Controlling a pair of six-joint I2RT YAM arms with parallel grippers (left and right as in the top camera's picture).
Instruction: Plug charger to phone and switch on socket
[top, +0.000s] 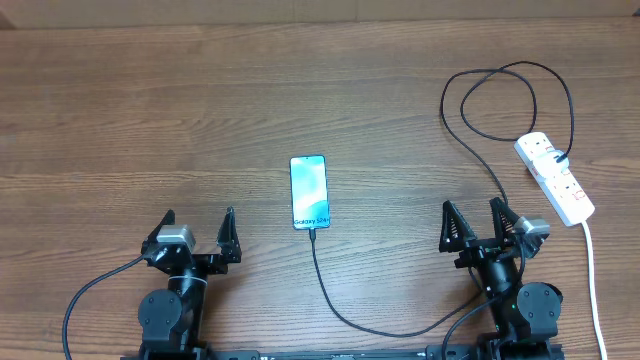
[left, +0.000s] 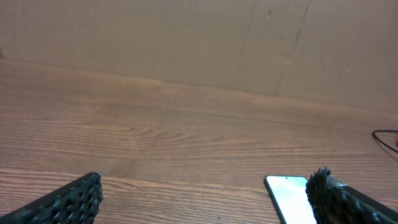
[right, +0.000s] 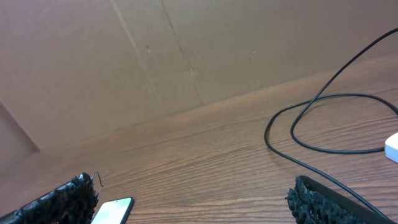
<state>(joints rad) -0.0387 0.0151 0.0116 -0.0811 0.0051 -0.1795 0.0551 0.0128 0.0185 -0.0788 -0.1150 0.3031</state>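
The phone (top: 309, 191) lies flat mid-table, its teal screen lit, "Galaxy S24+" text at its near end. The black charger cable (top: 340, 305) has its tip at the phone's near edge and seems plugged in. It runs toward the near edge, then right and up in loops (top: 505, 100) to the white socket strip (top: 554, 177) at right. My left gripper (top: 198, 232) is open and empty, left of the phone. My right gripper (top: 472, 224) is open and empty, between the phone and the strip. The phone's corner shows in the left wrist view (left: 288, 193) and the right wrist view (right: 114, 210).
The strip's thick white cord (top: 592, 280) runs down toward the near right edge. A cardboard wall (left: 199, 43) stands behind the wooden table. The strip's corner (right: 392, 147) and cable loops (right: 323, 118) show in the right wrist view.
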